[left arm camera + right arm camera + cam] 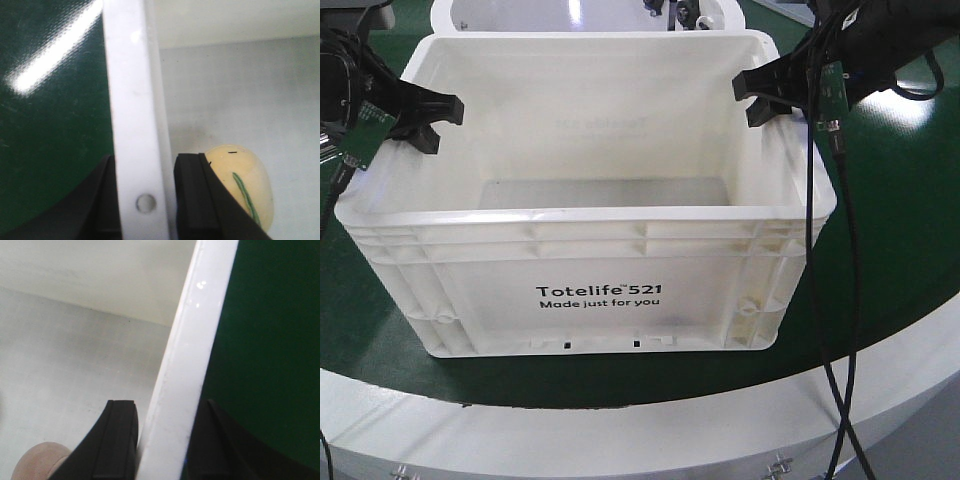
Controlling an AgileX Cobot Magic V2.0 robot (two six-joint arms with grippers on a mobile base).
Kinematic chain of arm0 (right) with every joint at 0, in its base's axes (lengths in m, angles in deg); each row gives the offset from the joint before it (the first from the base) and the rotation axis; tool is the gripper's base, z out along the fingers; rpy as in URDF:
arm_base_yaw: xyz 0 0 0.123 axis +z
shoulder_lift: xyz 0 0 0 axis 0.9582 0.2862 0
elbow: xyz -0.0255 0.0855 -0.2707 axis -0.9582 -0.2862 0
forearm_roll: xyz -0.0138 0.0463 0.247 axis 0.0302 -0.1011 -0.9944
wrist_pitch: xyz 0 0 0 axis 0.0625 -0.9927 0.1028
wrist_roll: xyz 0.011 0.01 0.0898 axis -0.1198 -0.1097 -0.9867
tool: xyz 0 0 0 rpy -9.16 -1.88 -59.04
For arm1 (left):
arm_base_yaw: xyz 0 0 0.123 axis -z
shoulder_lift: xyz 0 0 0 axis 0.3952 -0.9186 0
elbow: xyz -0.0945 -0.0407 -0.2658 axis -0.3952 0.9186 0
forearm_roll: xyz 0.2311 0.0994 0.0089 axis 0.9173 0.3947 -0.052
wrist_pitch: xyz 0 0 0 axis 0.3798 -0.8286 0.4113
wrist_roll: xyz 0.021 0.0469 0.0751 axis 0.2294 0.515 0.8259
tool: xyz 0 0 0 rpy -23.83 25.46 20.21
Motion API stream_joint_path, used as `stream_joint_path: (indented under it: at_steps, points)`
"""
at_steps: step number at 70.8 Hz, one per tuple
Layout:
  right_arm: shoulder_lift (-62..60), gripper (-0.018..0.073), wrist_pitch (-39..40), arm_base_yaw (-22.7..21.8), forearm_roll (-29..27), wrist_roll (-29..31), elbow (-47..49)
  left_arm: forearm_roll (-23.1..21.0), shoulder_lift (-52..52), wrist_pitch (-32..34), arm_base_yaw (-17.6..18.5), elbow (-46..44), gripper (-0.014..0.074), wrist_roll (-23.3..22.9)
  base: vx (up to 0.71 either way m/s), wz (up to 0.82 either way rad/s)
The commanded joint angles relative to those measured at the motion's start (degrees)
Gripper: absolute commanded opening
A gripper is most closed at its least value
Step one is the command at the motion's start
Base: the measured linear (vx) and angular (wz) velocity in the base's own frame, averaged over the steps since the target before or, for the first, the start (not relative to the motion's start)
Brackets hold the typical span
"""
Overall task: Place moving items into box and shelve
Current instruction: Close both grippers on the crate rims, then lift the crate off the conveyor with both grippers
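Observation:
The white box [600,222], printed "Totelife 521", stands on the green table. My left gripper [432,125] straddles its left rim, and in the left wrist view that gripper [145,200] is shut on the rim [127,100], one finger outside and one inside. The pale yellow toy [245,182] with the green stripe lies on the box floor beside the inner finger. My right gripper [752,100] holds the right rim the same way; in its wrist view the gripper [167,440] is shut on the rim [200,330]. A pink toy [35,462] shows at the bottom left inside the box.
The green tabletop [900,250] surrounds the box and ends in a curved white border [620,430] at the front. Another white container [570,15] stands right behind the box. A black cable [820,300] hangs from the right arm past the box's right corner.

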Motion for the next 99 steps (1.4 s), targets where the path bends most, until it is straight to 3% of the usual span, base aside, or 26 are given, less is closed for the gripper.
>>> stream_joint_path:
  at_steps: [1, 19, 46, 73, 99]
  points:
    - [-2.5, -0.0012, 1.9, 0.1, -2.8, 2.8, 1.7, 0.2, 3.0, 2.3, -0.2, -1.4, -0.0027, 0.7, 0.0, 0.0]
    - [-4.7, -0.0012, 1.9, 0.1, -2.8, 2.8, 1.7, -4.5, 6.2, 4.8, -0.2, -1.4, -0.0026, 3.3, 0.0, 0.0]
    - [-10.0, -0.0012, 1.4, 0.1, -2.9, 2.8, 1.7, -4.9, 11.8, 5.0, -0.2, -1.5, -0.0021, 3.3, 0.0, 0.0]
    - [-15.3, -0.0012, -2.1, 0.1, -3.2, 2.7, 1.7, -9.3, 14.4, -0.4, -0.2, -1.5, -0.002, 4.7, 0.0, 0.0]
    - [-17.9, -0.0012, -7.5, 0.1, -4.2, 2.7, 1.7, -9.6, 16.6, -5.2, -0.2, -1.6, -0.002, 4.8, 0.0, 0.0]
